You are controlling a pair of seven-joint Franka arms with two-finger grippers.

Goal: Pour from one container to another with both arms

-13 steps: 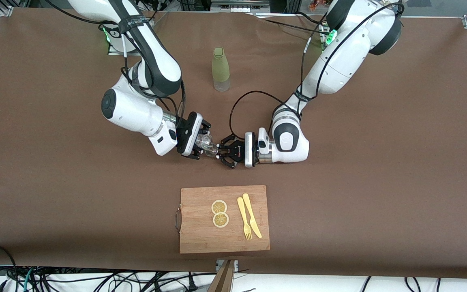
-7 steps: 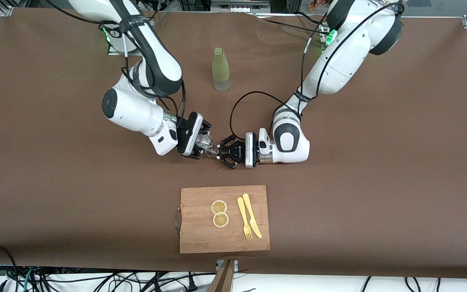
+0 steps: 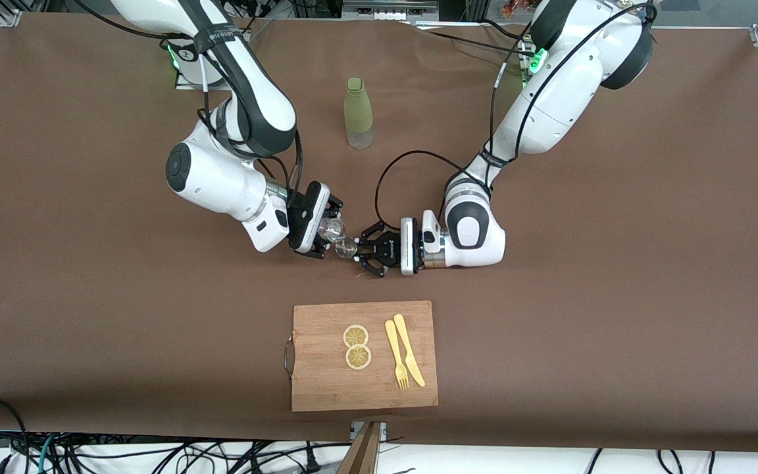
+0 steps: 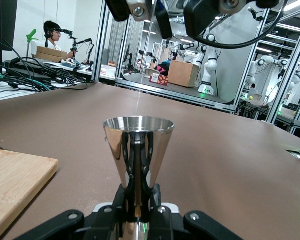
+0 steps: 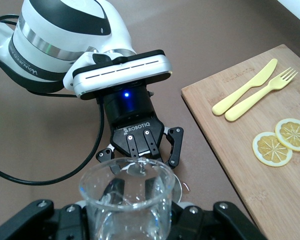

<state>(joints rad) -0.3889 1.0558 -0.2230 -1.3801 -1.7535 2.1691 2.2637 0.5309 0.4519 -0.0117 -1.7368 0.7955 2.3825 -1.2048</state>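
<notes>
Both vessels meet mid-table over bare cloth. Left gripper [image 3: 366, 251] is clamped on the silvery hourglass metal jigger [image 4: 138, 149]; right gripper [image 3: 324, 232] is clamped on the small clear glass cup [image 5: 126, 200]. Risk: tiny rims misalign, tilt overshoots, liquid misses onto the brown table [image 3: 89, 296].

Both arms reach from their bases at the 12 o'clock edge of the front view toward mid-surface, forearms bent low and the left wrist turned level, the right tipped steeply down toward it. The right end effector [image 3: 324, 232], pointing toward 4 o'clock in that view, has its fingers clamped on the glass cup [image 5: 127, 200]. The left end effector [image 3: 367, 251], pointing toward 9 o'clock, has its fingers pinched on the waist of the jigger [image 4: 138, 152], held upright. The 2 end effectors nearly meet, tips just apart above the surface
</notes>
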